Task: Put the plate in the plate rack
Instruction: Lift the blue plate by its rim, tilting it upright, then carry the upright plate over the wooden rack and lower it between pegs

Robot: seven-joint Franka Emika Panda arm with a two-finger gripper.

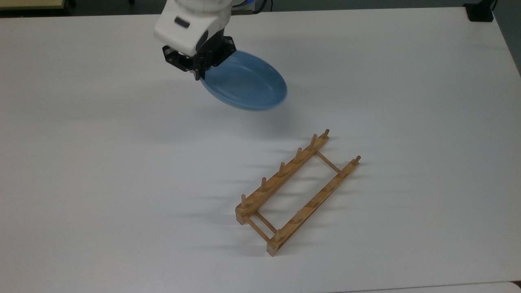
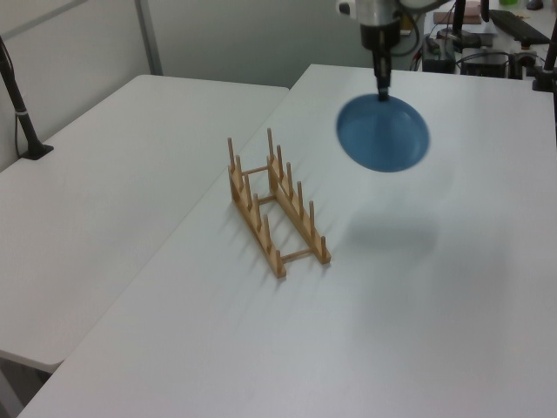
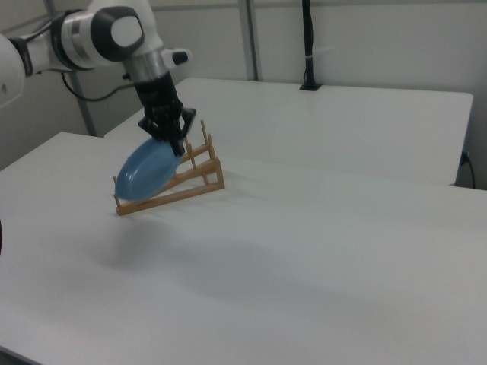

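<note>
The light-blue plate (image 1: 246, 85) hangs tilted in the air above the white table, held by its rim. My gripper (image 1: 200, 72) is shut on that rim at the plate's upper left in the top view. In the left view the plate (image 2: 384, 133) hangs below the gripper (image 2: 381, 88), its upper face facing the camera. In the right view the gripper (image 3: 176, 145) holds the plate (image 3: 146, 172) in front of the rack. The wooden plate rack (image 1: 296, 191) lies on the table to the lower right of the plate in the top view, with nothing between its pegs (image 2: 275, 201).
The white table (image 1: 101, 183) spreads wide around the rack. A second white table (image 2: 113, 148) stands beside it with a black post (image 2: 19, 104) at its far edge. The same black post (image 3: 308, 46) stands on the table behind in the right view.
</note>
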